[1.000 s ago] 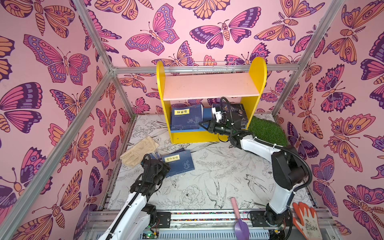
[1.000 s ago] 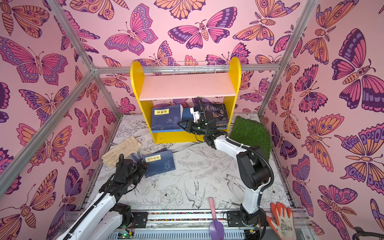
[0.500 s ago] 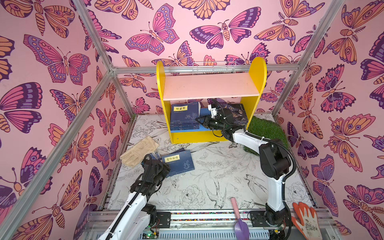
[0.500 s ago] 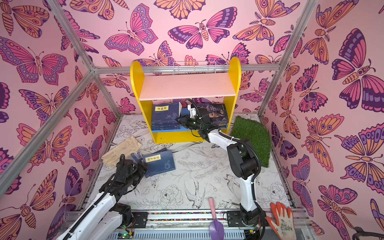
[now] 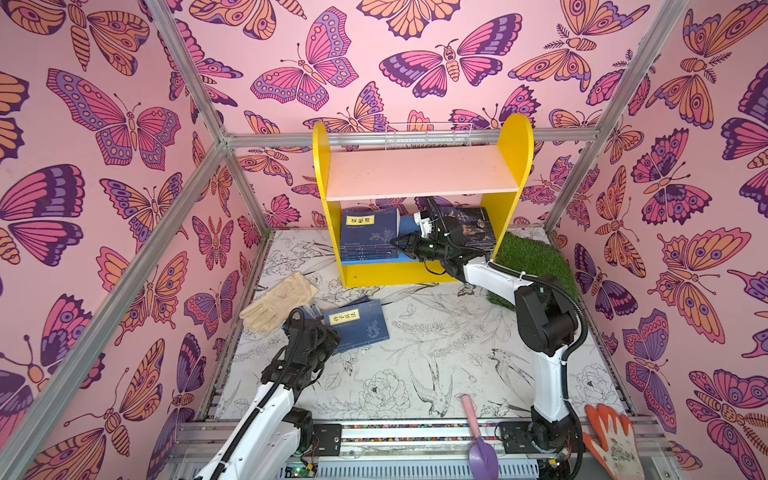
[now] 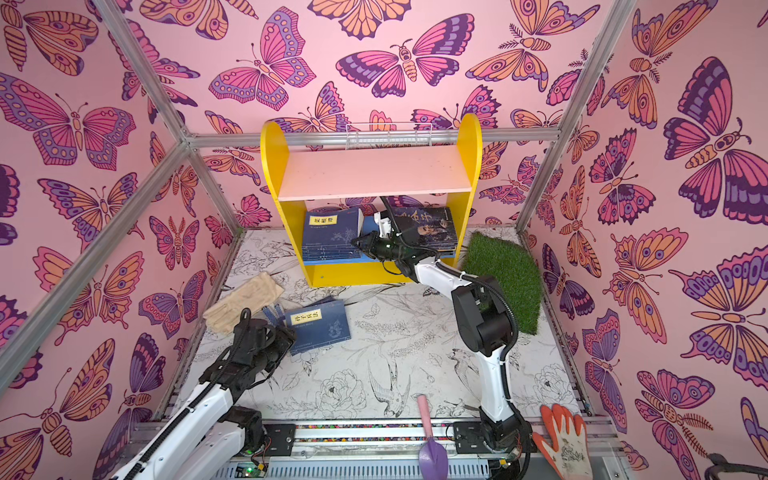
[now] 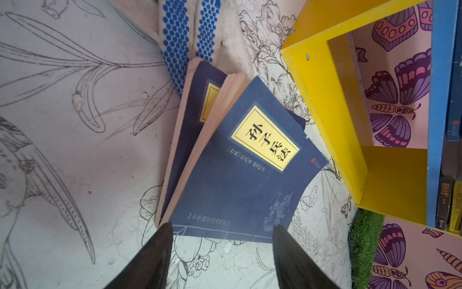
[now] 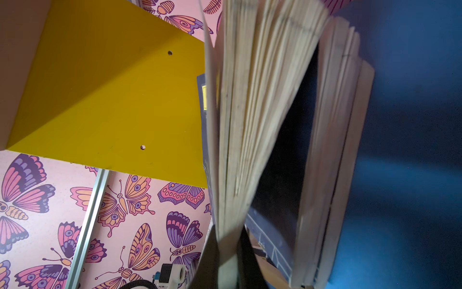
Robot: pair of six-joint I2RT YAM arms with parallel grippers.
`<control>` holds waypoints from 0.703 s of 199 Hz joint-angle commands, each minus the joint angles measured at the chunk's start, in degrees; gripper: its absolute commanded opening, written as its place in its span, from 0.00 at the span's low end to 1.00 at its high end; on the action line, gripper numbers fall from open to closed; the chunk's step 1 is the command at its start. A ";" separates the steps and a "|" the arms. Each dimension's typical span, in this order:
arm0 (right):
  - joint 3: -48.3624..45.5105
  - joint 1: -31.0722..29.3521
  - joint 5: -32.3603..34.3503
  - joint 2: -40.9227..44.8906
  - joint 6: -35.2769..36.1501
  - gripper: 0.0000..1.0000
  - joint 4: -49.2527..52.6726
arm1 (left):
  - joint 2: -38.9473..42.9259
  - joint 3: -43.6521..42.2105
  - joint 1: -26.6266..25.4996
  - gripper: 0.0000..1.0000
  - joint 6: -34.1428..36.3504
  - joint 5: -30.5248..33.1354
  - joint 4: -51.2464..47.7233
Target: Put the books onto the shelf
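The shelf (image 5: 419, 172) (image 6: 374, 170) stands at the back with its pink upper board bare. On its blue lower board lie a navy stack of books (image 5: 368, 237) (image 6: 330, 235) and dark portrait-cover books (image 5: 478, 226). My right gripper (image 5: 401, 245) (image 6: 361, 245) (image 8: 228, 250) reaches into that tier, shut on the page edge of a book (image 8: 250, 100) in the navy stack. Two more navy books (image 5: 359, 328) (image 6: 320, 328) (image 7: 240, 175) lie overlapped on the floor. My left gripper (image 5: 328, 334) (image 7: 222, 237) is open at the top one's near edge, holding nothing.
A beige glove (image 5: 278, 301) and a blue-dotted glove (image 7: 180, 37) lie beside the floor books. A grass mat (image 5: 532, 262) sits right of the shelf, and a white wire basket (image 5: 428, 135) behind it. A purple trowel (image 5: 478, 440) and an orange glove (image 5: 615, 440) lie at the front.
My right arm has swung left and its gripper has gone deeper into the lower tier against the navy stack. The left arm has not moved.
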State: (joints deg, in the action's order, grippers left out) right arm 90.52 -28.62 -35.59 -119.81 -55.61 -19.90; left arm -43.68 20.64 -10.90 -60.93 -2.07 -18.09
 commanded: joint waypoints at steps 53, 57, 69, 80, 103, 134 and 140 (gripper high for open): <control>5.70 -0.03 0.05 -1.74 3.93 0.17 11.02 | -0.09 0.36 0.17 0.65 -0.73 0.48 -1.04; 6.23 -0.03 0.41 -1.72 4.41 0.21 12.31 | -0.07 0.36 0.12 0.65 -0.84 0.48 -1.05; 7.59 -0.11 1.53 -1.53 6.31 0.30 15.81 | -0.15 0.36 0.17 0.65 -1.10 0.44 -1.02; 9.06 -0.18 3.21 -1.10 8.41 0.38 19.51 | -0.17 0.36 0.11 0.65 -1.32 0.31 -1.07; 12.42 -0.23 6.21 -0.68 12.46 0.47 26.61 | -0.34 0.44 0.16 0.65 -1.44 0.23 -1.02; 17.57 -0.28 9.51 -1.02 16.40 0.54 33.90 | -1.05 0.76 0.16 0.65 -1.46 0.06 -1.00; 18.41 -0.29 10.20 -1.19 16.94 0.55 34.62 | -1.22 0.87 0.16 0.65 -1.46 -0.02 -0.98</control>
State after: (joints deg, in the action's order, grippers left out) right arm 103.98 -28.91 -29.69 -120.73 -44.56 7.79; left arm -44.31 20.64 -10.90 -62.02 -2.11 -18.09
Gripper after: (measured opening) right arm 0.535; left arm 0.654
